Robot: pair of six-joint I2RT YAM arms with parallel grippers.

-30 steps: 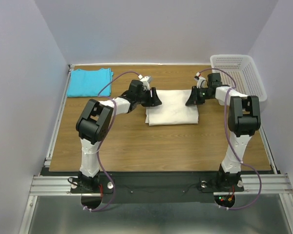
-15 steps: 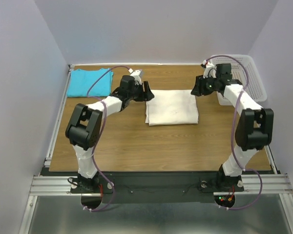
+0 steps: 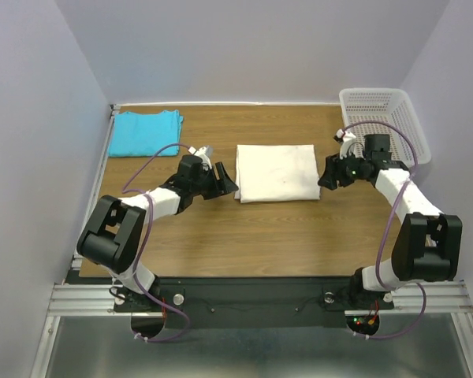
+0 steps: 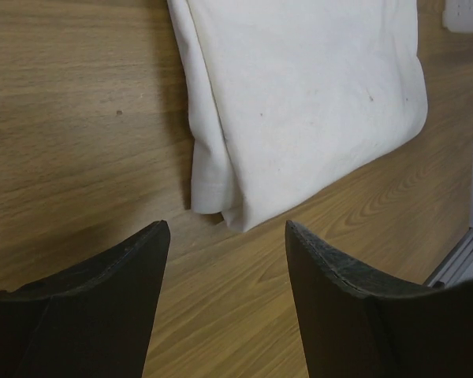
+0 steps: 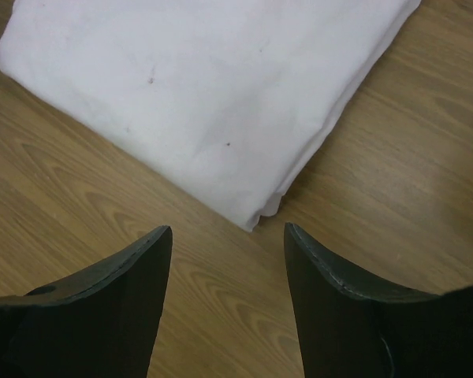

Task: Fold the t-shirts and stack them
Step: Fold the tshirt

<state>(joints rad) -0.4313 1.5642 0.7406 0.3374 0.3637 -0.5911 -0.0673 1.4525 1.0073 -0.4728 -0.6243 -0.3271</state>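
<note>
The cream t-shirt (image 3: 277, 172) lies folded into a neat rectangle at the middle of the table, also seen in the left wrist view (image 4: 299, 94) and the right wrist view (image 5: 197, 87). The turquoise t-shirt (image 3: 144, 132) lies folded at the far left corner. My left gripper (image 3: 229, 184) hovers just off the cream shirt's near left corner, open and empty (image 4: 227, 236). On the other side my right gripper (image 3: 326, 176) sits by the shirt's near right corner, open and empty as well (image 5: 227, 236).
A white perforated basket (image 3: 382, 118) stands at the far right corner. A metal rail (image 3: 91, 205) runs along the table's left edge. Bare wood (image 3: 268, 236) stretches between the cream shirt and the arm bases.
Both grippers have let go of the cream shirt's far corners and pulled back toward me, down its sides to the near corners. The right gripper opened. The shirt lies still.
</note>
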